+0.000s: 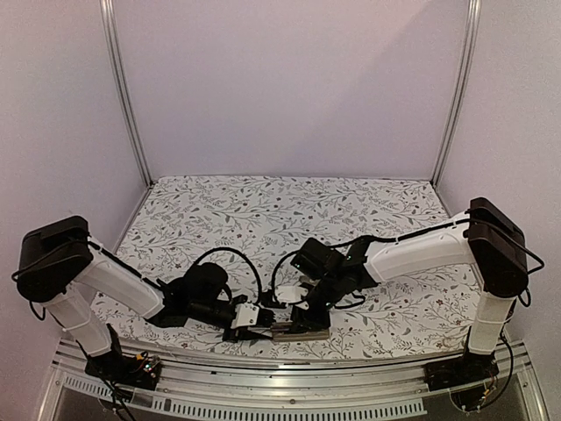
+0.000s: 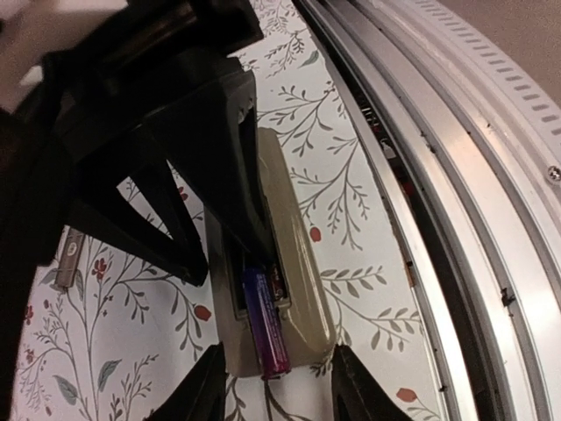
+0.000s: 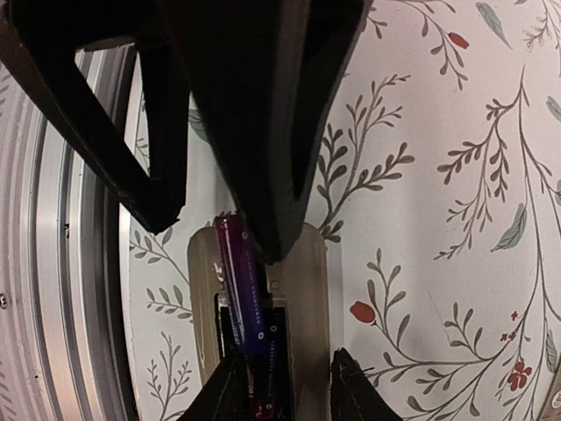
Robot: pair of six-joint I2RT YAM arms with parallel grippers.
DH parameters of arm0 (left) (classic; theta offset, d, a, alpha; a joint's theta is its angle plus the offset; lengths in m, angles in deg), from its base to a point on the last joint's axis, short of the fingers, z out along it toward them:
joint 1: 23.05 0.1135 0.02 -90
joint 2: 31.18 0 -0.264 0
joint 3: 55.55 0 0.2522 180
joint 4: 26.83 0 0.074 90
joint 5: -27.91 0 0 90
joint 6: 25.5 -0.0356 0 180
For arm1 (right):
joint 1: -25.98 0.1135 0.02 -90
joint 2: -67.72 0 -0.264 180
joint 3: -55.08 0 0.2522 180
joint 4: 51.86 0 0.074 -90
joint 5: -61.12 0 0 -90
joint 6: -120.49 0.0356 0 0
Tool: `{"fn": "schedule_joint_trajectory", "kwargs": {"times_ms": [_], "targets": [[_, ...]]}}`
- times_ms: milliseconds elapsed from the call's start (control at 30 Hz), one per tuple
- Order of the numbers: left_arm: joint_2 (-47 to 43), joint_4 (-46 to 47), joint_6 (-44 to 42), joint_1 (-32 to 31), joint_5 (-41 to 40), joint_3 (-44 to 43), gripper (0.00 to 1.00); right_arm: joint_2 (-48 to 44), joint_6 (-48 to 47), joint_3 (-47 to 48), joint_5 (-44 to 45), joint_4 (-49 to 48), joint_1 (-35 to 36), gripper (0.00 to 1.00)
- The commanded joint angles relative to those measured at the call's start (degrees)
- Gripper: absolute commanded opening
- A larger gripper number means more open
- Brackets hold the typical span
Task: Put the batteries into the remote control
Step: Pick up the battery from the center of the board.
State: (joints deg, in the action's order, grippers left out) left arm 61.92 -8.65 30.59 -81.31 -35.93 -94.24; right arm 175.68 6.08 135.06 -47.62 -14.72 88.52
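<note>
The remote control (image 1: 294,331) lies back-up near the table's front edge, its greyish-tan back (image 2: 302,289) showing the dark battery recess. One purple battery (image 2: 266,329) lies slanted, half in the recess and half over the remote's end (image 3: 238,281). A second dark cell (image 3: 274,373) sits lower in the recess. My left gripper (image 2: 280,355) has a fingertip against each side of the remote's end. My right gripper (image 3: 287,358) stands open over the recess, holding nothing, with the slanted battery's end by its left fingertip. The two grippers (image 1: 254,323) (image 1: 308,311) face each other over the remote.
The metal rail (image 2: 456,175) of the table's front edge runs close beside the remote (image 3: 61,263). A small greyish piece (image 2: 68,259) lies on the floral cloth on the remote's far side. The cloth (image 1: 280,219) stretches back to the white walls.
</note>
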Motion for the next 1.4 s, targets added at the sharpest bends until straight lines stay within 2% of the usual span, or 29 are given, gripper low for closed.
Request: {"fn": "schedule_joint_trajectory", "kwargs": {"times_ms": [0,167,367,567,733,1067,1367], "targets": [[1.56,2.57,0.85,-0.91,-2.13,-1.37,0.40,-1.00,0.65,-1.38,-1.20,-1.76,-0.23,0.33],[3.10,1.35,0.42,-0.98,-2.50,-2.45,0.38,-0.83,0.92,-1.57,-1.37,-3.13,-0.31,0.33],[3.66,0.39,-0.28,-1.28,-3.21,-2.53,0.20,-0.95,1.02,-1.79,-1.44,-3.61,-0.40,0.33],[3.87,-0.12,-1.29,-1.51,-3.57,-2.13,0.19,-1.34,1.11,-2.43,-1.37,-3.85,-0.58,0.32],[3.84,-0.37,-1.25,-1.54,-4.02,-2.23,0.00,-1.99,1.37,-2.78,-0.97,-3.94,-0.69,0.31],[0.19,4.78,3.17,-1.75,-8.85,-0.45,0.00,-5.33,1.16,-3.68,-1.92,-4.14,-1.95,0.32],[-2.02,12.35,6.78,-1.74,-7.32,1.80,0.00,-10.13,1.11,-6.51,-4.64,-4.37,-3.89,0.35]]}}
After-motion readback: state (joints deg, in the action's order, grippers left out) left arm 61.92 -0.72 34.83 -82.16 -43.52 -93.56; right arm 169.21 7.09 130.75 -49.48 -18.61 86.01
